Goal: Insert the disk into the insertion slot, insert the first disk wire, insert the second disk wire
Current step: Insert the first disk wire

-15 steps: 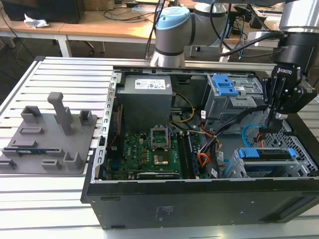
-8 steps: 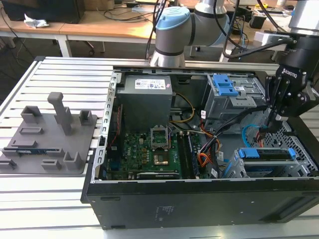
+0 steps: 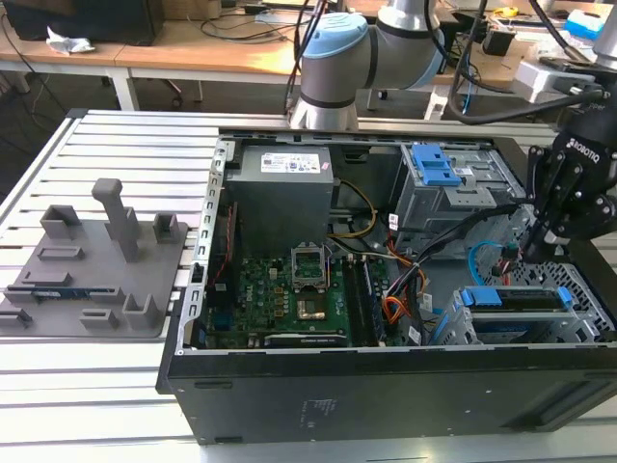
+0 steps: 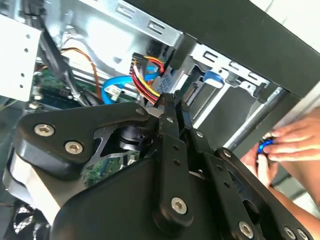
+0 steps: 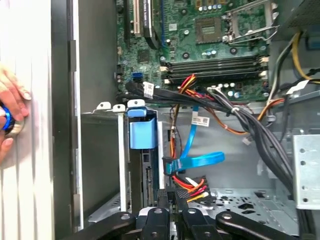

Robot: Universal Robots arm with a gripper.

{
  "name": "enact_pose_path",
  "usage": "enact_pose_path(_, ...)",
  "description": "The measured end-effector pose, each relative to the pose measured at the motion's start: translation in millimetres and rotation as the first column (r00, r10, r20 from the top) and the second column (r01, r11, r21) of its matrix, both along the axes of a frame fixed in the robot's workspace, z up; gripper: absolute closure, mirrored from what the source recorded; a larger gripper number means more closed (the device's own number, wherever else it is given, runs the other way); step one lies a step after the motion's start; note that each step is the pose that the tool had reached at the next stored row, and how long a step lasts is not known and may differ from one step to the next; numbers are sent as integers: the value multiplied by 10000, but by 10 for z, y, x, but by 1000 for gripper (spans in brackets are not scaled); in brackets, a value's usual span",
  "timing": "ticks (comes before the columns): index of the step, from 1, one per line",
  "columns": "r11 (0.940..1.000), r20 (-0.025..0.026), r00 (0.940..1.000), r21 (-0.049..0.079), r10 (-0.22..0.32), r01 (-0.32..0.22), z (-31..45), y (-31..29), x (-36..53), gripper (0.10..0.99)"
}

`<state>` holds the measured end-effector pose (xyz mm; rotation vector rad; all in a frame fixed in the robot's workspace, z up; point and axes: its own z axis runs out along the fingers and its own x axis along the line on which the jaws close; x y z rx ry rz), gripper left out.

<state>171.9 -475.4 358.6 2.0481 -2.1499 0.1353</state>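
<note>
Checking the disk [image 5: 142, 134] first: where's it sit?

B: In the insertion slot [image 3: 582, 287]. Blue carrier tab is at the bay mouth, body inside the perforated cage, low on the exterior view's right of the computer case [image 3: 386, 395]. Looks seated to me, so step 1 is done, I'd say.

A: And the pincer [image 4: 174, 100]?

B: Fingers together, clamped on the plug of the red-yellow disk wire [image 4: 146, 75]. Plug's just beside the disk's connector edge. Can't tell if it's touching or partly in, the tips hide the joint.

A: So step in hand = first wire?

B: My read, no, second. The blue disk wire [image 5: 196, 161] runs to the disk's connector edge near by. Its end looks plugged in at the disk side as far as I can see.

A: Tips for doing it well?

B: Keep the plug square to the port, push straight in, no twist. Conn. of this sort is prob. keyed, so orientation must match or it'll jam. Grip's on the plug body, which is good, since the strands are floppy & would likely buckle if pushed from further back. Watch the blue wire & the black cable bundle [image 5: 260, 131] close by; either could snag on a finger.

A: Anything else round it?

B: A person's hand [image 4: 294, 142] rests outside the case wall on the table [image 3: 116, 145], holding a small blue thing, apart from the arm. Grey parts fixture [image 3: 96, 253] sits at the exterior view's left, well apart from the pincer.
</note>
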Motion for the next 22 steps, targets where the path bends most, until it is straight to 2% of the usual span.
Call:
enact_pose_path(3,9988,-1,10000,491,1,-1,27,-43,1,922)
enact_pose_path(5,9975,-4,10000,705,1,0,47,-97,2,922)
enact_pose_path(8,9963,-19,10000,859,1,0,51,-202,3,922)
enact_pose_path(10,9957,-23,10000,921,2,0,50,-238,6,922)
enact_pose_path(11,9956,-59,10000,934,5,1,51,-243,14,922)
enact_pose_path(12,9956,-168,9999,933,7,8,51,-243,28,922)
enact_pose_path(14,9956,-444,9990,933,12,29,51,-244,66,922)
enact_pose_path(15,9956,-540,9985,933,16,35,51,-243,77,922)
enact_pose_path(17,9956,-570,9984,933,24,29,51,-243,76,922)
enact_pose_path(22,9957,-567,9983,928,125,-72,50,-246,77,922)
